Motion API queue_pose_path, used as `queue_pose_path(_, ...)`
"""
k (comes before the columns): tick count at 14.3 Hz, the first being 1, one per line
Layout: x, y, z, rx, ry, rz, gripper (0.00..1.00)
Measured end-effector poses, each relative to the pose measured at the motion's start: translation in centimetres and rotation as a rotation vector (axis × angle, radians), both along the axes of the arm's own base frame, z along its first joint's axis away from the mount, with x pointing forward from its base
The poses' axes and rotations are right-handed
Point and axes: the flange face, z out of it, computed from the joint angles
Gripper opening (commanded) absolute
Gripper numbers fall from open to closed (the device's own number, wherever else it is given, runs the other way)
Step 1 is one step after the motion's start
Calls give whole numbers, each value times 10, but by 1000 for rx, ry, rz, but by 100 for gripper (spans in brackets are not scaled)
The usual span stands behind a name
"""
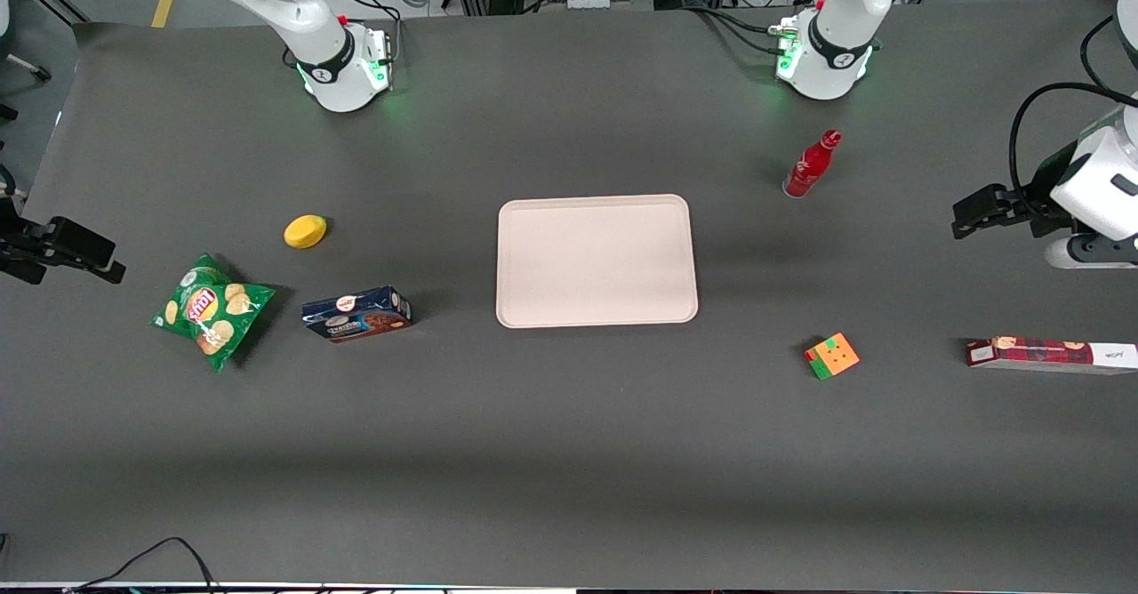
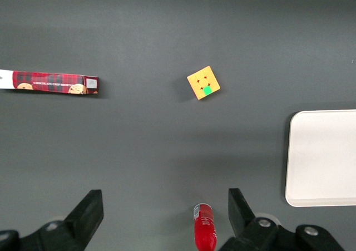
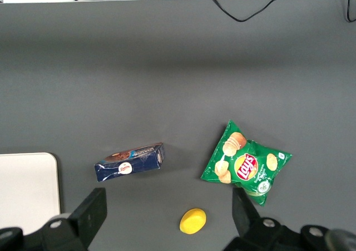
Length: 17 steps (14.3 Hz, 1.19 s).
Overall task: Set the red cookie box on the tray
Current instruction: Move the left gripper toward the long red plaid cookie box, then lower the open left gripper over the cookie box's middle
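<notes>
The tray (image 1: 597, 260) lies flat in the middle of the table (image 1: 569, 452), with nothing on it. The red box (image 1: 1051, 353) lies on the table well apart from the tray, toward the working arm's end and a little nearer the front camera than the tray; its white end points away from the tray and its dark-red plaid length with cookie pictures runs back toward it. Between the tray and the red box, closer to the tray, sits a cube (image 1: 832, 356) with orange and green faces, also a little nearer the camera than the tray. A red bottle (image 1: 810, 165) stands upright near the tray's corner toward the working arm's end, farther from the camera than the tray. The gripper (image 2: 166, 206) hangs high above the table toward the working arm's end, well apart from the tray and clear of the red box; in the wrist view its two dark fingers (image 2: 89, 212) stand wide apart with nothing between them, and the bottle's lower part shows far below. Toward the parked arm's end from the tray lies a blue box (image 1: 356, 313), near the tray; farther out from it lie a green chip bag (image 1: 211, 310) and a yellow round thing (image 1: 305, 231), the latter farther from the camera than the blue box.
</notes>
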Motion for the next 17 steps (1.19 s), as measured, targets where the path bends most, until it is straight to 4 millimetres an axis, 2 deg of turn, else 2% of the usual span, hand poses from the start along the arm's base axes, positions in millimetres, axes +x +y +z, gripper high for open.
queue_pose_path(2,0,9,0,8,1,10,100)
queue_pose_path(4,1,29,-2,27,5,-10,100)
queue_pose_path(11,9,152,-45,28,42,-190,100)
queue_pose_path(15,13,213,-64,59,-9,-275,100)
queue_pose_path(17,16,237,-72,85,-37,-278,100)
